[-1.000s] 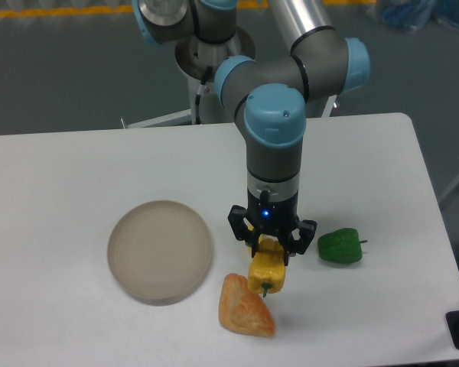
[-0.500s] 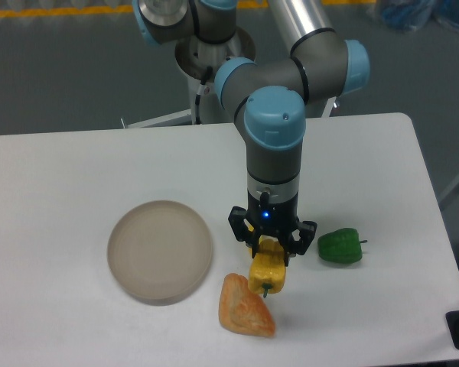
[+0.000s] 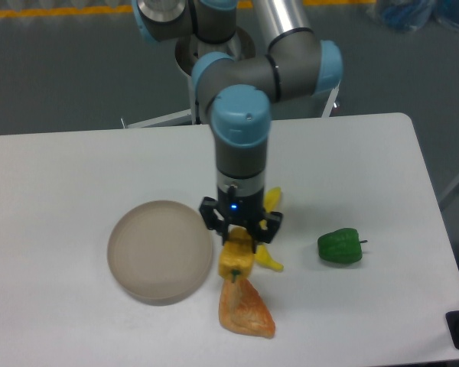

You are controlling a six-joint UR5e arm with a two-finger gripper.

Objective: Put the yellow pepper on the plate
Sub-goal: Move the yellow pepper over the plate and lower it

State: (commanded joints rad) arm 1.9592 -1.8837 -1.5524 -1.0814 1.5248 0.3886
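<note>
The white tabletop [image 3: 76,168] carries everything in view. The arm [image 3: 241,145] reaches down over its middle, wrist vertical. The plate [image 3: 161,251] sits left of centre, bare. The orange wedge [image 3: 245,310] lies near the front edge, just right of the plate. The green pepper [image 3: 340,246] rests well apart to the right. The gripper [image 3: 239,238] points straight down, its fingers pinching the yellow pepper [image 3: 236,261] from both sides. The pepper hangs beside the plate's right rim, directly above the wedge's tip; it is well clear of the tabletop. The banana [image 3: 269,260] pokes out behind the gripper, partly hidden.
</note>
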